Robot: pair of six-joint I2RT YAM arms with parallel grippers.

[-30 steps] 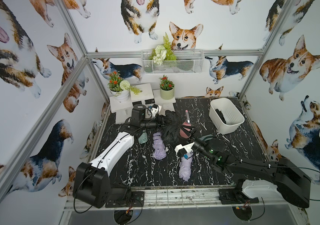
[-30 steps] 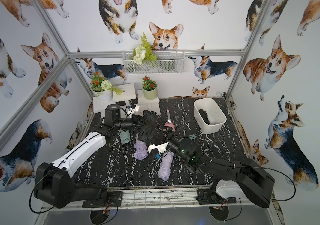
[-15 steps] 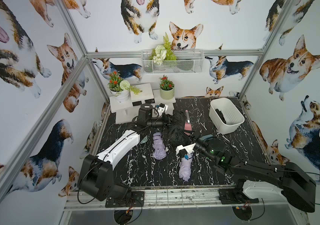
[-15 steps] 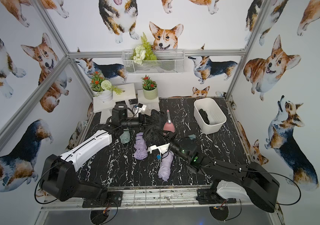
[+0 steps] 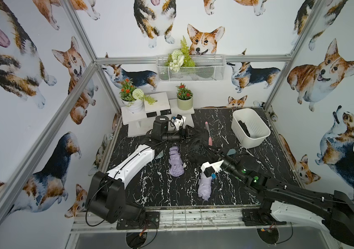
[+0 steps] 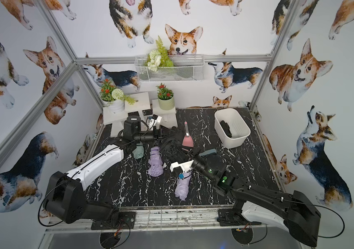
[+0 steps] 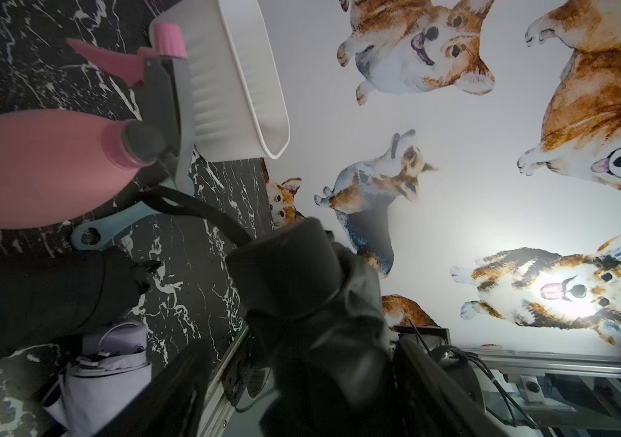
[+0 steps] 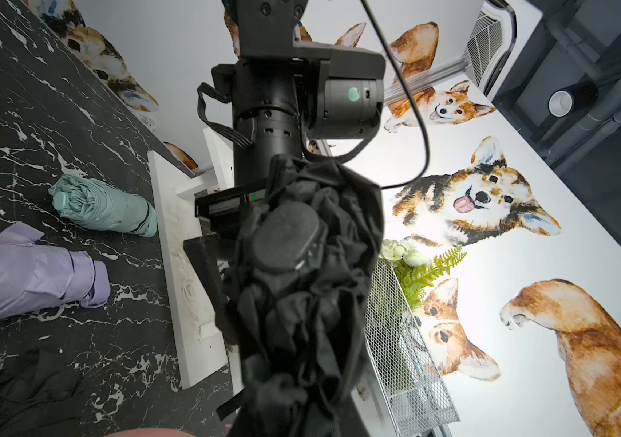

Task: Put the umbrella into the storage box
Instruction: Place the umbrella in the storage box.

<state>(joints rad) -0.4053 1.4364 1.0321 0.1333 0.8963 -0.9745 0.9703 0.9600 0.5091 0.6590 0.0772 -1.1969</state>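
Left gripper (image 5: 188, 134): jaws apart at one end of the black umbrella (image 5: 199, 148), not pinching it. Umbrella is mid-way across the counter (image 5: 150, 189), loosely bunched; can't tell if it's off the surface. Right gripper (image 5: 216, 153): clamped on the other end. Reads as a hand-off, since the right arm is nearer the storage box (image 5: 258, 142), well apart at back right, dark item (image 5: 244, 129) inside. Loose fabric may snag its rim.
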